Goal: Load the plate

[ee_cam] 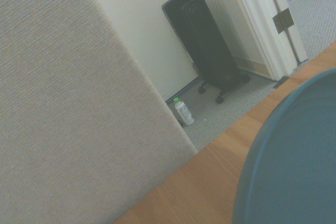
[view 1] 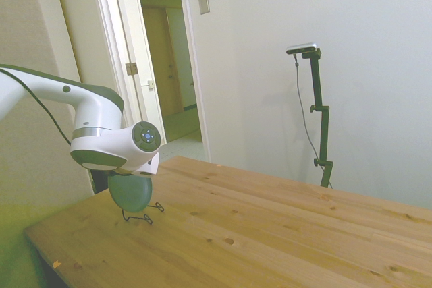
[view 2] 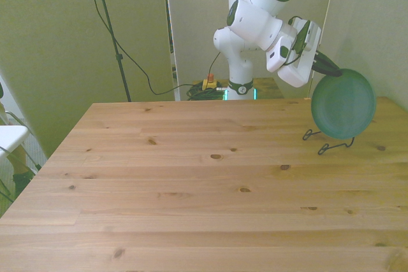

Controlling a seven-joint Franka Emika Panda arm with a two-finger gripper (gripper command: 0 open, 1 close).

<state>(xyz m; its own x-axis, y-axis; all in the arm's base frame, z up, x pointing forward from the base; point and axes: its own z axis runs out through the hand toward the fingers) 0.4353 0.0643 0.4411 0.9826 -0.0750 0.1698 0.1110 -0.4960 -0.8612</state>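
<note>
In the side view, the white arm (view 1: 81,109) enters from the left edge and bends down over the near left corner of the wooden tabletop (view 1: 270,234). Directly under its wrist housing, in the lower left of the frame, the dark teal-green plate (view 1: 131,193) is held on edge just above a thin black wire rack (view 1: 142,218), whose feet rest on the wood. The pincer is hidden behind the wrist there.

In the front view, the tabletop (view 2: 191,183) fills the lower frame, and the arm (view 2: 258,23) reaches from the top middle down toward the upper right. The pincer (view 2: 328,68) shows as dark fingers clamping the plate's (view 2: 343,103) upper rim. The plate is nearly upright, its face toward the camera, held just above the wire rack (view 2: 328,143) at the right side of the frame near the tabletop's far right corner.

In the wrist view, the plate's (ee_cam: 294,166) curved rim appears blurred and close, over the tabletop's edge (ee_cam: 210,182). Beyond it on the floor stand a dark wheeled heater (ee_cam: 205,45) and a small green-capped bottle (ee_cam: 183,111) beside a fabric panel (ee_cam: 68,103).
</note>
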